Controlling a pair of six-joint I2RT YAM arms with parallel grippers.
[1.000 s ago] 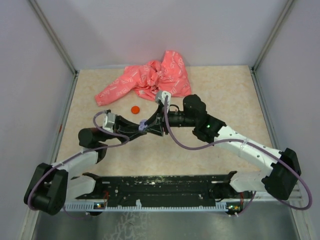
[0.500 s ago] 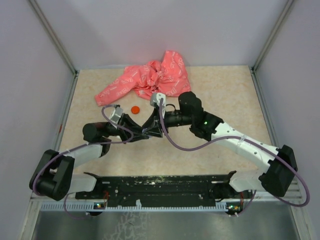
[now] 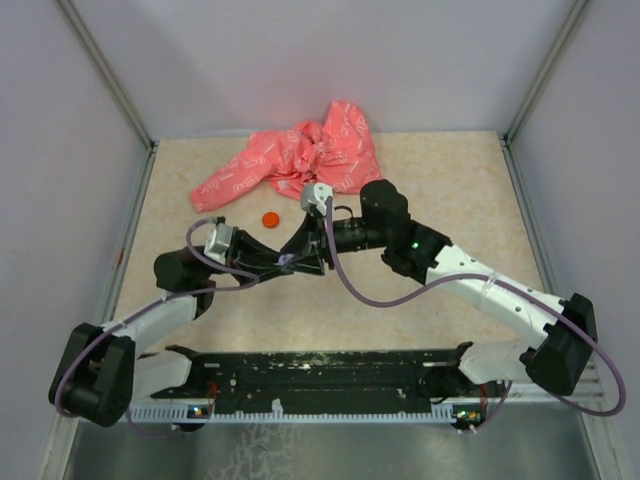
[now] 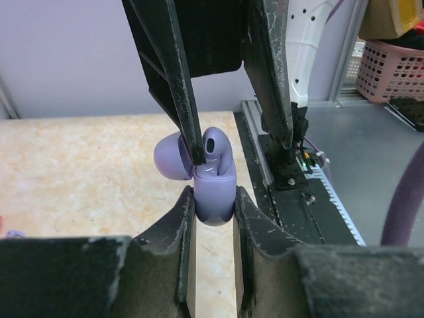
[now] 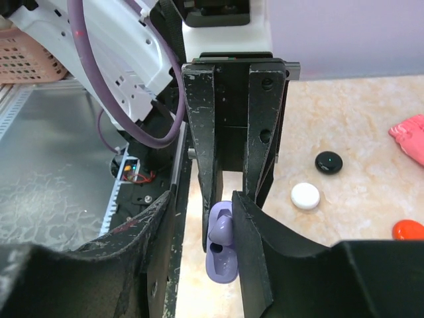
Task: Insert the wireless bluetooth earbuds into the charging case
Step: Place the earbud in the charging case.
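Since light, hard and slick, best gripped low on the flat sides: charging case (image 4: 214,199) clamped just so by the nearly shut left gripper (image 4: 213,207) near mid-table, lid (image 4: 172,156) swung open, one earbud (image 4: 216,147) seated. Right gripper (image 4: 240,142) partly open, one fingertip at the hinge, holding nothing. Earbud plain from both wrists; white disc (image 5: 305,196), black disc (image 5: 328,161) and red disc (image 5: 408,230) from the right.

We count one lavender case (image 4: 213,192), one pink cloth (image 3: 300,160), one red disc (image 3: 270,219), one white disc (image 5: 305,195) and one black disc (image 5: 328,161).
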